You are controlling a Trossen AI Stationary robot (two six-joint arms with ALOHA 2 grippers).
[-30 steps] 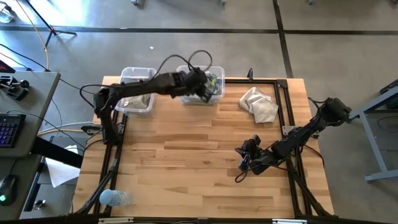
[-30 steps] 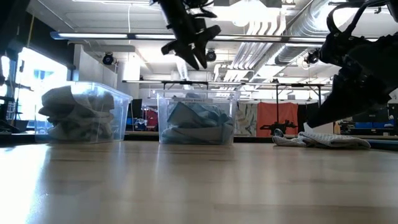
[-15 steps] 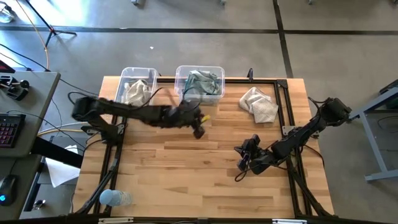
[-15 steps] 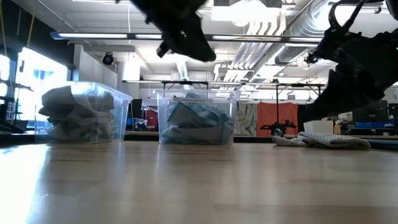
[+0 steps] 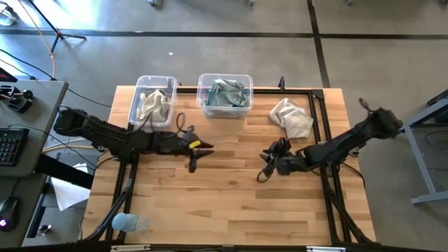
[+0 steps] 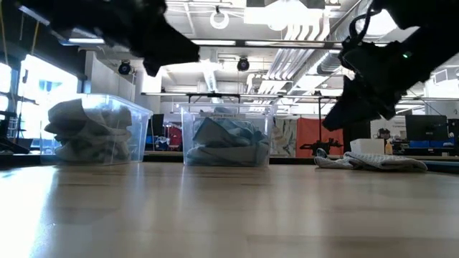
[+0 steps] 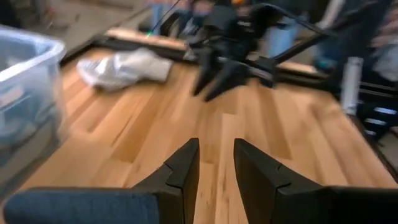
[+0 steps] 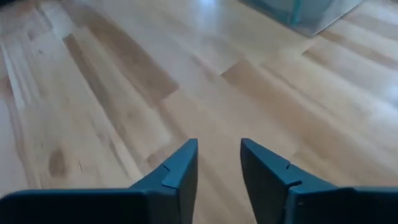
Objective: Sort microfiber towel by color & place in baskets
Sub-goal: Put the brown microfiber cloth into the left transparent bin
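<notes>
I see my left gripper [image 5: 193, 155] over the bare wood near the middle of the high view, a bit left of center. Its two fingers [image 7: 180, 168] are a little apart and hold nothing.

My right gripper [image 5: 267, 162] is right of center in the high view, also over bare wood. Its fingers [image 8: 179, 168] have a small gap between them, and nothing is in it.

Two clear baskets sit side by side at the top edge of the table [image 5: 231, 203]. The left basket [image 5: 153, 99] has beige-grey towels [image 6: 90, 130] piled inside. The right basket [image 5: 225, 94] has teal-blue towels [image 6: 226, 142] inside.

One more beige-grey towel [image 5: 290, 117] lies crumpled on the table at the upper right, near the corner frame. It is apart from both baskets and close to my right gripper. In the low view it shows as a flat heap at the right, past the right arm.

At the left edge of the high view I can see a keyboard [image 5: 10, 147].
</notes>
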